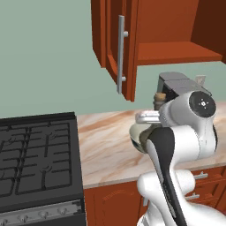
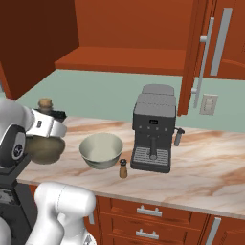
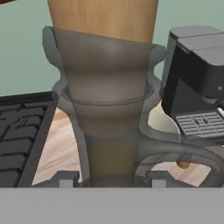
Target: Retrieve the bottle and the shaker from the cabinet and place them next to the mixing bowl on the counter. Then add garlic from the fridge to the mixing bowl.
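My gripper [image 3: 111, 178] is shut on the bottle [image 3: 105, 100], a brownish glass flask with a cork stopper that stands close in front of the hand view. From the right base view the bottle [image 2: 45, 149] hangs over the counter just left of the pale mixing bowl [image 2: 100, 150], its cork [image 2: 45, 103] pointing up above the white hand [image 2: 47, 127]. The small brown shaker [image 2: 123, 168] stands upright on the counter at the bowl's right front. From the left base view the bottle [image 1: 139, 137] is half hidden behind my arm.
A dark coffee machine [image 2: 153, 131] stands right of the bowl. The black stove [image 1: 35, 163] lies left of the marble counter [image 1: 106, 150]. Overhead, the cabinet door [image 1: 119, 48] stands open, with a bare shelf [image 2: 119, 60] inside.
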Controlling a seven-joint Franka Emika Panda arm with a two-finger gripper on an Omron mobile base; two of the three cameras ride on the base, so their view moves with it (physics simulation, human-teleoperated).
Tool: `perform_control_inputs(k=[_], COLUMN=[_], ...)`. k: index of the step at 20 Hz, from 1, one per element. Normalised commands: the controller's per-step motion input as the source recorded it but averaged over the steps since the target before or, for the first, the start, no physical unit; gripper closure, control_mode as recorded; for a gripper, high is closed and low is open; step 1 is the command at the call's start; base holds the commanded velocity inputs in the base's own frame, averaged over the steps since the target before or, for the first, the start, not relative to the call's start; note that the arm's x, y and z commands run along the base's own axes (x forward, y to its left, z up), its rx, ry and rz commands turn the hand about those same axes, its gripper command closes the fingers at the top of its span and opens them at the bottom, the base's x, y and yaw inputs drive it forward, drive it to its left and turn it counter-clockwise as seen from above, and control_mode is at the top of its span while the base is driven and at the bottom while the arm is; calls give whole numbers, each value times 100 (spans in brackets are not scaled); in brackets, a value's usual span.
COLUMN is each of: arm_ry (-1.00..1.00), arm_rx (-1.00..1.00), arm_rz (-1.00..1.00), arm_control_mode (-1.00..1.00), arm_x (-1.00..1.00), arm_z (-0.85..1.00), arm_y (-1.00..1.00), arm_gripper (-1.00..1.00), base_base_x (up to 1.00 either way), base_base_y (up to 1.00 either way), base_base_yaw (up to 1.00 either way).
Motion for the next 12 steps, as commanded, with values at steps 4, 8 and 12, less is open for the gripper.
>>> perform_control_inputs(k=[4, 8, 12], arm_ry=[-1, 0, 0], arm_rx=[0, 0, 0], arm_rz=[-10, -14, -14], arm_control_mode=[-100, -100, -100], arm_x=[11, 7, 0], arm_z=[-13, -26, -16], arm_y=[49, 15, 4], arm_gripper=[100, 100, 100], base_base_x=[0, 0, 0], base_base_y=[0, 0, 0], base_base_yaw=[0, 0, 0])
